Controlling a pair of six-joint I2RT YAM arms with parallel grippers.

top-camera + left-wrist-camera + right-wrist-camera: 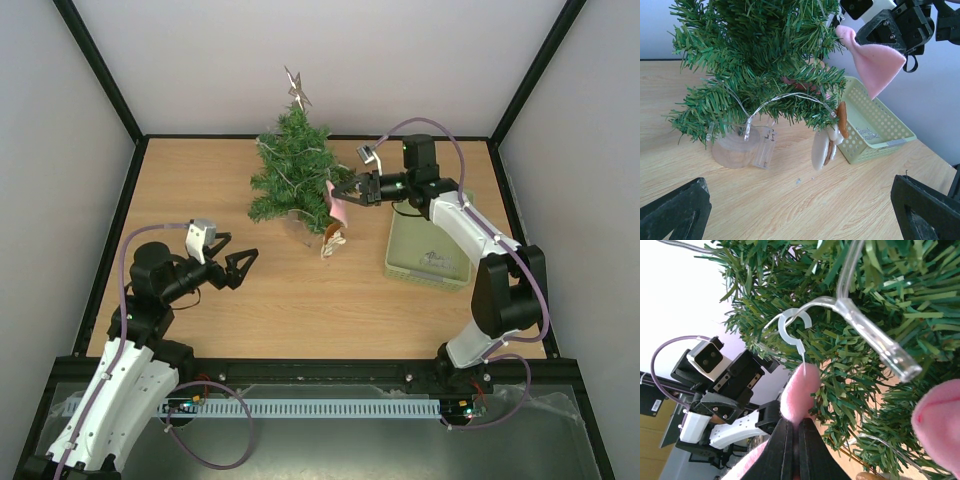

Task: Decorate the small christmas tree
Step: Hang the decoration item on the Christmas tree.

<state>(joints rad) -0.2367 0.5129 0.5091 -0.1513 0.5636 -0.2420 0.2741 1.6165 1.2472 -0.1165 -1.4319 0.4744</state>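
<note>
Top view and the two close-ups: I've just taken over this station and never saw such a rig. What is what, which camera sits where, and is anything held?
Two robot arms are bolted at the near edge of a wooden table. The top view looks down from above and behind them; each close-up comes from a camera on one wrist. On the table stand a small Christmas tree with a star and a string of lights, and a pale green basket beside it. A brown and white ornament hangs low on the tree. The left gripper is open and empty, aimed at the tree. The right gripper is shut on a pink felt ornament, whose white hook is up against the branches.
</note>
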